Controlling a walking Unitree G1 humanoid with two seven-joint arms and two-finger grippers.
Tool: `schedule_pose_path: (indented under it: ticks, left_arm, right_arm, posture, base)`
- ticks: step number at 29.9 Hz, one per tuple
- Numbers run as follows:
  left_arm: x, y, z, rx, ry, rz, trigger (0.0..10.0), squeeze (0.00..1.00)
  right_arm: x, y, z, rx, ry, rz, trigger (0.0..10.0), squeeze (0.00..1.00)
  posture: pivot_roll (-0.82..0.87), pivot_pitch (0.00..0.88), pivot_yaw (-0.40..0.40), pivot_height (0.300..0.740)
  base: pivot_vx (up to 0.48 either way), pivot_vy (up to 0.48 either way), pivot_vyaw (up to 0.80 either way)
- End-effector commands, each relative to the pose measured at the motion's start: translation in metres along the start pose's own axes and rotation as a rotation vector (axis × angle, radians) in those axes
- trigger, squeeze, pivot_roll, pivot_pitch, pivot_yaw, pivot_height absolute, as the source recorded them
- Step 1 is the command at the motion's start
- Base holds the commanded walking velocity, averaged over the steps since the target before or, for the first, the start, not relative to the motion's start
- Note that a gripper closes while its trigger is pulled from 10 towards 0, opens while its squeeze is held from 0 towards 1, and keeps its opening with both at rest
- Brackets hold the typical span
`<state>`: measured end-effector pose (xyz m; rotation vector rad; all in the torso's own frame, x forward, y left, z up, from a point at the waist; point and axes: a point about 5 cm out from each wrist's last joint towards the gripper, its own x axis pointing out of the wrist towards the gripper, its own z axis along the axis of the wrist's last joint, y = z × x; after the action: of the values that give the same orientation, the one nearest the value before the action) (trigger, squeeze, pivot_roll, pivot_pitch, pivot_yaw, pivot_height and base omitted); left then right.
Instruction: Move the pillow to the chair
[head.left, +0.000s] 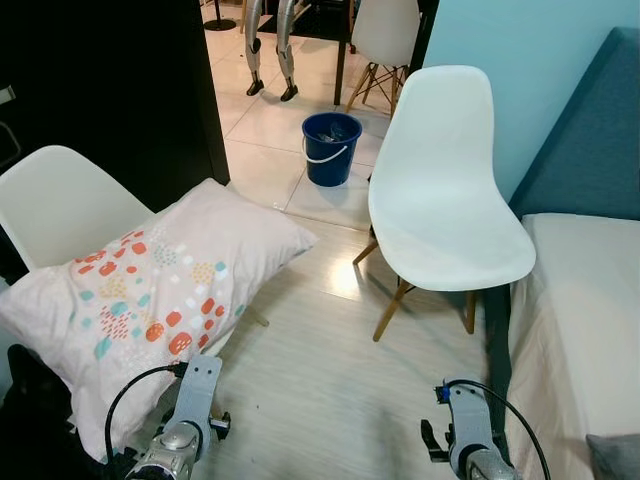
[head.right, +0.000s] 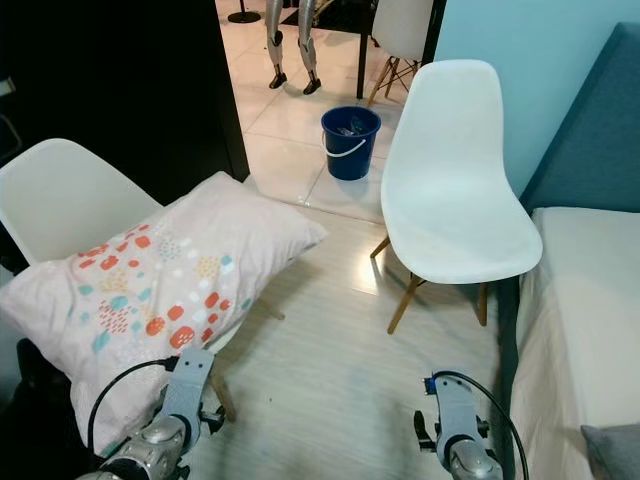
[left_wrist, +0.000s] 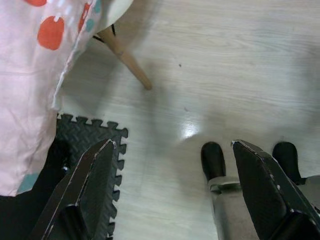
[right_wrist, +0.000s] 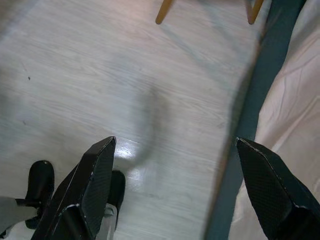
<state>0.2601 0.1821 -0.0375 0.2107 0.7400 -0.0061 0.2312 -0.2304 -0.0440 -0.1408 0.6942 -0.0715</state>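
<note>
The pillow (head.left: 150, 300) lies on a white chair (head.left: 55, 205) ahead and to the outer side of the left tool (left_wrist: 170, 190), its long axis running from its near corner away toward the empty chair (head.left: 445, 200), which stands ahead of the right tool (right_wrist: 172, 187); the left arm is plainly the nearer. Both tools hang high over the floor (head.left: 330, 380) with fingers spread and nothing held. The left wrist view adds the pillow's hanging edge, a chair leg (left_wrist: 125, 57) and a foam mat (left_wrist: 92, 135); the right wrist view shows the bed's edge (right_wrist: 295, 100).
</note>
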Motion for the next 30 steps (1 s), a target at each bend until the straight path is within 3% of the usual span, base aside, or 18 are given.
schedule_pose_path:
  ticks: [1, 12, 23, 26, 27, 30]
  left_arm:
    - [-0.002, 0.001, -0.009, 0.028, 0.015, -0.003, 10.0, 0.0]
    - [-0.004, 0.003, -0.018, -0.001, 0.043, 0.002, 10.0, 0.0]
    - [-0.007, 0.006, -0.025, 0.027, 0.006, -0.023, 10.0, 0.0]
    - [-0.008, 0.006, -0.027, 0.009, 0.001, -0.025, 10.0, 0.0]
    - [-0.01, 0.006, -0.032, -0.048, -0.014, -0.04, 10.0, 0.0]
    - [-0.01, 0.005, -0.034, -0.04, -0.004, -0.058, 10.0, 0.0]
  right_arm:
    - [-0.003, 0.001, -0.009, -0.005, 0.023, 0.007, 10.0, 0.0]
    - [-0.006, 0.003, -0.017, 0.016, 0.035, -0.008, 10.0, 0.0]
    - [-0.011, 0.006, -0.029, 0.025, 0.04, -0.007, 10.0, 0.0]
    - [-0.012, 0.006, -0.032, 0.028, 0.042, -0.004, 10.0, 0.0]
    - [-0.015, 0.007, -0.038, 0.039, 0.047, 0.005, 10.0, 0.0]
    - [-0.016, 0.006, -0.039, 0.033, 0.048, 0.01, 10.0, 0.0]
  posture:
    - [-0.06, 0.159, -0.03, 0.74]
    - [-0.06, 0.186, -0.009, 0.74]
    - [-0.07, 0.227, -0.001, 0.74]
    - [-0.07, 0.238, -0.006, 0.74]
    - [-0.06, 0.259, -0.004, 0.74]
    - [-0.05, 0.264, -0.006, 0.74]
  base:
    - [0.0, 0.0, 0.0]
    - [0.0, 0.0, 0.0]
    - [0.0, 0.0, 0.0]
    - [0.0, 0.0, 0.0]
    - [0.0, 0.0, 0.0]
    - [0.0, 0.0, 0.0]
